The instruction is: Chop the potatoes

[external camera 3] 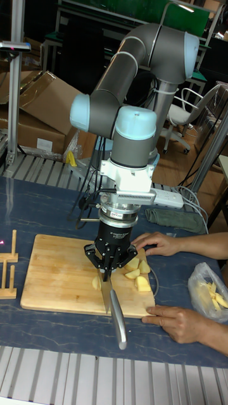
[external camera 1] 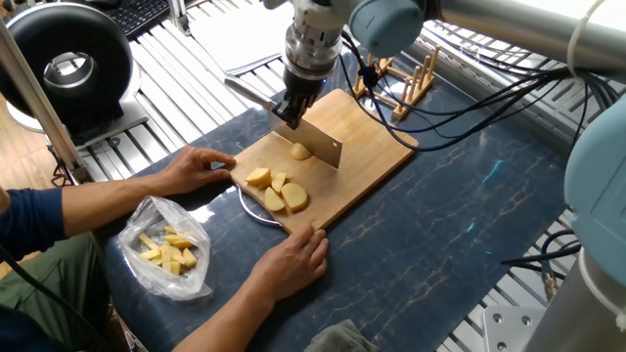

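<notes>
My gripper is shut on a steel knife, blade down over the wooden cutting board. One rounded potato piece lies right against the blade on its near side. Several pale yellow potato slices are grouped at the board's near corner. In the tall fixed view the gripper stands over the board, the knife points at the camera, a small potato piece sits left of the blade and the potato slices lie right of it.
A person's hands hold the board's near edges. A clear plastic bag of yellow pieces lies at the front left. A metal loop handle sticks out from the board's edge. A wooden rack stands behind the board, and a black round device at the far left.
</notes>
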`<state>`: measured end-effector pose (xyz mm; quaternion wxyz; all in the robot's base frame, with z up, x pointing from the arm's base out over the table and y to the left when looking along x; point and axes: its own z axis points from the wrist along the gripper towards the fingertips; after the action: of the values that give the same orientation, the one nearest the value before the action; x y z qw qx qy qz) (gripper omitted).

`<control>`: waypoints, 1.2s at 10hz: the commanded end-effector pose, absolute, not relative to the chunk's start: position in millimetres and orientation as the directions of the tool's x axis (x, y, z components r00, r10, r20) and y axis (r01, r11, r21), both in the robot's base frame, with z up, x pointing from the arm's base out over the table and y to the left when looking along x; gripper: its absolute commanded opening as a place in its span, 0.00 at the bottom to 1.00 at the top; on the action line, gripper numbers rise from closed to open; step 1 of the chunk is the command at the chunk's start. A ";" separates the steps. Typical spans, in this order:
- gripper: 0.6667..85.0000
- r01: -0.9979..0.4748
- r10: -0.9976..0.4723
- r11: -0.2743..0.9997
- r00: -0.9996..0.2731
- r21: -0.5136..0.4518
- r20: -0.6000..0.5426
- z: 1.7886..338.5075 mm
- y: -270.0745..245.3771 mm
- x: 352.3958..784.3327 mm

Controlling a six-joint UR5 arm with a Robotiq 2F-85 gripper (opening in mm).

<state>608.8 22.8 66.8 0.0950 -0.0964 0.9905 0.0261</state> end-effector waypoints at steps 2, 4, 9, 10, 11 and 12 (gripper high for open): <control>0.00 -0.174 -0.165 0.984 -0.974 0.048 -0.155 99.7 22.0 591.2; 0.00 -0.159 -0.148 0.985 -0.977 0.063 -0.155 106.0 29.7 596.5; 0.00 -0.153 -0.140 0.986 -0.974 0.062 -0.176 94.0 37.2 609.8; 0.00 -0.157 -0.145 0.986 -0.973 0.057 -0.182 90.7 36.4 612.3; 0.00 -0.163 -0.152 0.985 -0.972 0.050 -0.181 88.8 34.2 612.8; 0.00 -0.171 -0.160 0.984 -0.970 0.045 -0.181 88.6 31.3 613.0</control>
<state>608.0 33.1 92.4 0.0837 -0.0805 0.9928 0.0296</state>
